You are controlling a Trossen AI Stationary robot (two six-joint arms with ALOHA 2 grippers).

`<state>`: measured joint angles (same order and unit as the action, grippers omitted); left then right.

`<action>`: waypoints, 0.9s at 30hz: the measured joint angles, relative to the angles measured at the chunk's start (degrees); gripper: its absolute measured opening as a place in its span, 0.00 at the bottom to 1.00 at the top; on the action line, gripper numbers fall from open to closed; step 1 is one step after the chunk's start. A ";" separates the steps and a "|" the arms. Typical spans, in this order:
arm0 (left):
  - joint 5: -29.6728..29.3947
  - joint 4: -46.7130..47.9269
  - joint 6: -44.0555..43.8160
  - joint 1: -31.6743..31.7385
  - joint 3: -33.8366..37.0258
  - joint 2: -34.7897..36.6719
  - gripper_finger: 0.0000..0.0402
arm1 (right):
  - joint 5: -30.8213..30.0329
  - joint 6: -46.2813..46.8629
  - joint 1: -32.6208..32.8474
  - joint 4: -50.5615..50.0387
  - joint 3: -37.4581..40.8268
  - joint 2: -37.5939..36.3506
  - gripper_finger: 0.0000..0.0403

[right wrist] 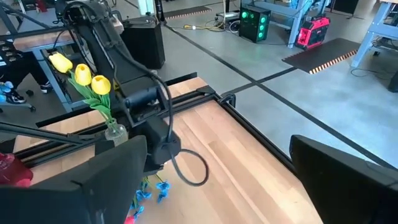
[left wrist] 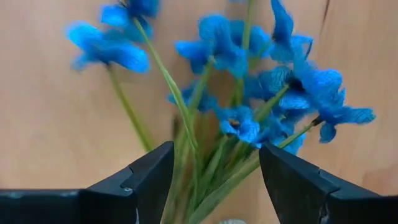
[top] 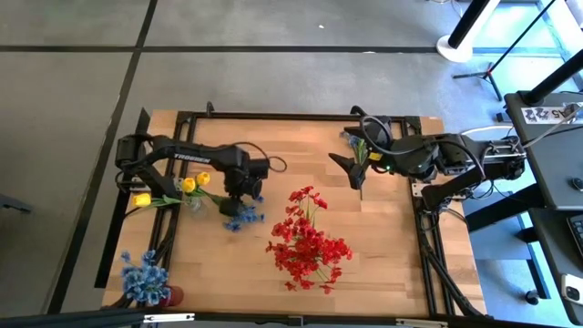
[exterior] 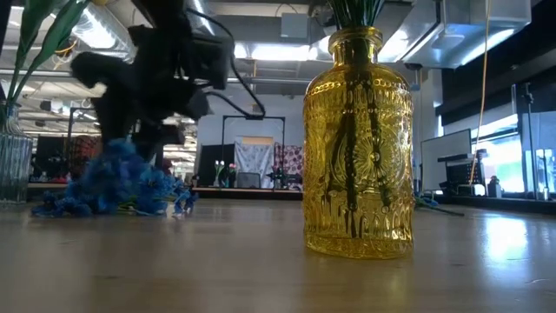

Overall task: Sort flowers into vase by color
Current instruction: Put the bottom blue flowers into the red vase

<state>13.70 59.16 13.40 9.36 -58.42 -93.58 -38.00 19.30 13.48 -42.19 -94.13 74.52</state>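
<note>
Wooden counter (top: 383, 246) stood on grey floor, workshop behind. A yellow glass vase (exterior: 357, 143) held green stems. Left tool (left wrist: 214, 180) hung spread over the blue flowers (top: 242, 216) lying mid-counter; red flowers (top: 308, 242) stood beside. Right tool (top: 351, 169) hovered spread, empty
</note>
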 joint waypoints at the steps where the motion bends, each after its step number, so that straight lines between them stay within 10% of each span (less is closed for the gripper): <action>1: 0.30 -0.02 -0.08 -0.40 0.74 0.00 0.58 | 0.00 0.18 0.01 -0.01 0.01 0.03 0.97; 27: -5.50 -0.54 5.17 -3.38 7.50 3.74 0.58 | -2.54 6.01 -0.01 -1.04 0.04 0.44 0.97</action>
<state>8.21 58.62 18.57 5.98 -50.92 -89.84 -40.54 25.31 13.47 -43.23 -94.08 74.96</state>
